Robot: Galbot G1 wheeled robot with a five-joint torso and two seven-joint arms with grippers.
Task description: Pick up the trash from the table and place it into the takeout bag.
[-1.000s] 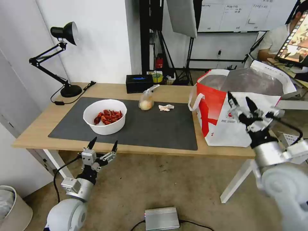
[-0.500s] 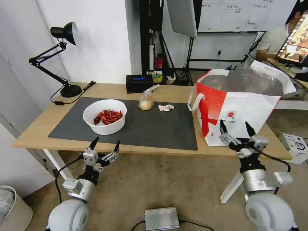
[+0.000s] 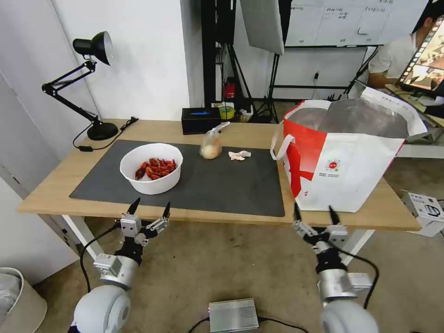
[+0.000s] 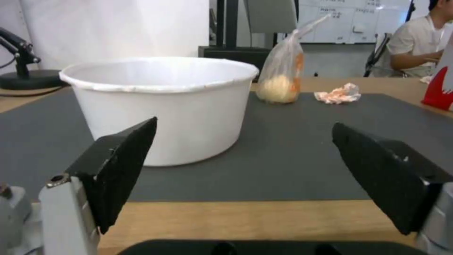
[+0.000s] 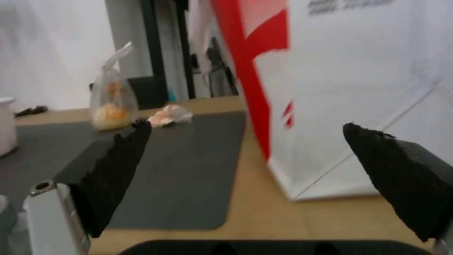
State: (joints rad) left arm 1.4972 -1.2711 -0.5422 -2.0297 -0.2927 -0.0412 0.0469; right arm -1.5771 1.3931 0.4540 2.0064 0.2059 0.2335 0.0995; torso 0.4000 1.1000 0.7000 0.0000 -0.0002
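Note:
On the table (image 3: pixel 55 192) a white bowl of red crayfish shells (image 3: pixel 151 167) sits at the left of the dark mat. A knotted clear bag (image 3: pixel 211 146) and a crumpled tissue (image 3: pixel 239 155) lie at the mat's far edge. The red-and-white takeout bag (image 3: pixel 344 152) stands open at the right end. My left gripper (image 3: pixel 150 209) hangs open just above the table's front edge, in front of the bowl (image 4: pixel 165 102). My right gripper (image 3: pixel 313 213) is open and empty, low at the front edge before the takeout bag (image 5: pixel 359 88).
A black desk lamp (image 3: pixel 90 83) stands at the back left and a black box (image 3: pixel 200 120) at the back middle. A silver box (image 3: pixel 233 315) lies on the floor between my arms. A white bin (image 3: pixel 18 300) stands at the lower left.
My right arm has come down from the front of the takeout bag to just above the table's front edge and moved left. The left arm has barely shifted.

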